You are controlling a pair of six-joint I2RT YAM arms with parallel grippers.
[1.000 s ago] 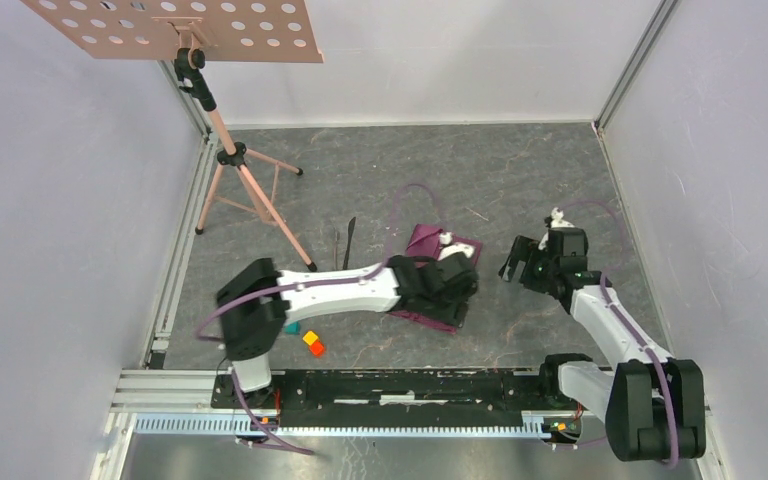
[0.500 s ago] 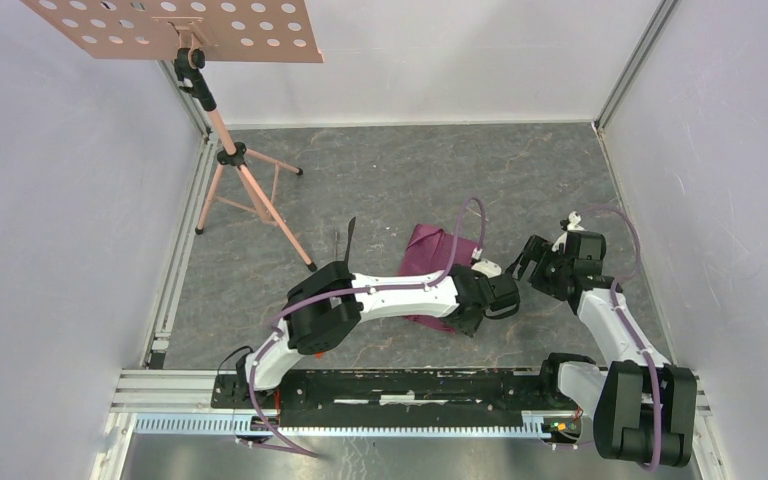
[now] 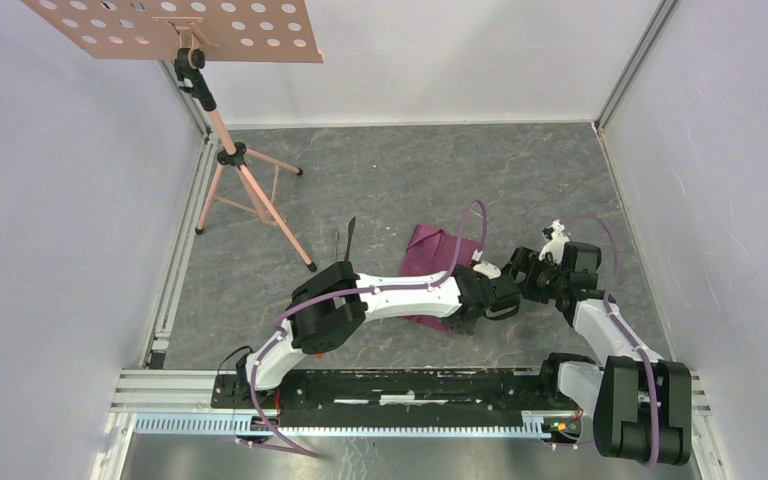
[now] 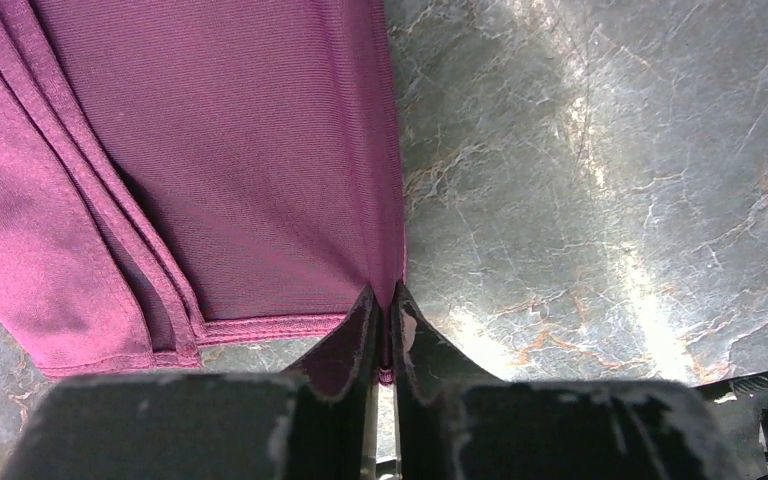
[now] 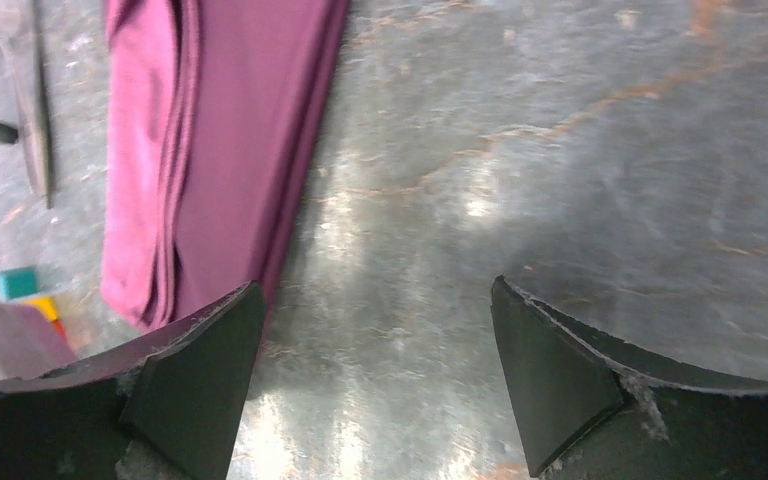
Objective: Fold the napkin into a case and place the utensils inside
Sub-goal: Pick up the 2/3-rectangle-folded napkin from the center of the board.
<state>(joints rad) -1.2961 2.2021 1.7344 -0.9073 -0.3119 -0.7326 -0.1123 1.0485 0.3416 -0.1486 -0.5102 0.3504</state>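
Pinching the napkin (image 4: 240,150) corner, the formerly open left tool (image 4: 385,300).

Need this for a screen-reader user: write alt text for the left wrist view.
The left gripper pinches a hemmed corner of a purple napkin between its closed fingers. The napkin lies folded in layers on a grey marbled table, stretching up and left from the grip.

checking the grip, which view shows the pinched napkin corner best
Left wrist: jaws of the left gripper pinch the napkin corner up close. Top view: the arm hides it. Right wrist: only the napkin's folded side.
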